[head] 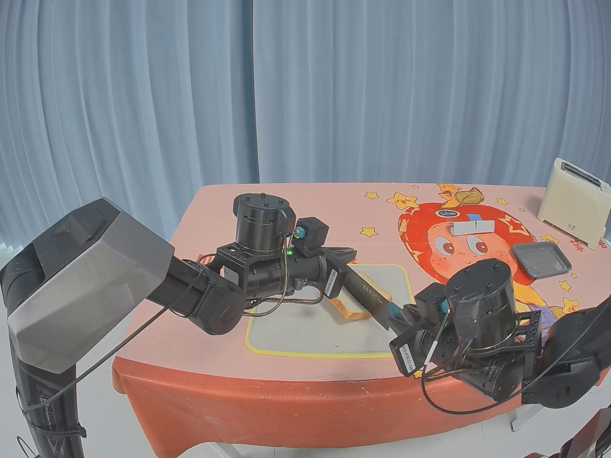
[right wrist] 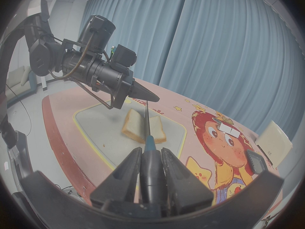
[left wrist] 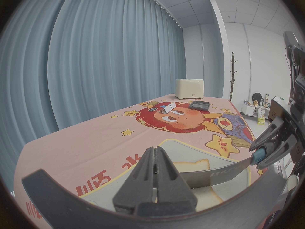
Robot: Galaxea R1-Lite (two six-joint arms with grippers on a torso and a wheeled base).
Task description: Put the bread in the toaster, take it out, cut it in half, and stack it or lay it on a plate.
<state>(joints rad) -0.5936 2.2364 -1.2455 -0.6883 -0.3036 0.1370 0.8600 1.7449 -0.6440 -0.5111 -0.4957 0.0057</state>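
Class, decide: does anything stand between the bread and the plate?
Nothing on the cloth does. But the knife lies across the bread, held by the right gripper, whose arm hangs over the way to the plate.

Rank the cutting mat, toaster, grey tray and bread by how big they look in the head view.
1. cutting mat
2. toaster
3. grey tray and bread: they look alike, and the knife covers part of the bread, so they are left unranked.
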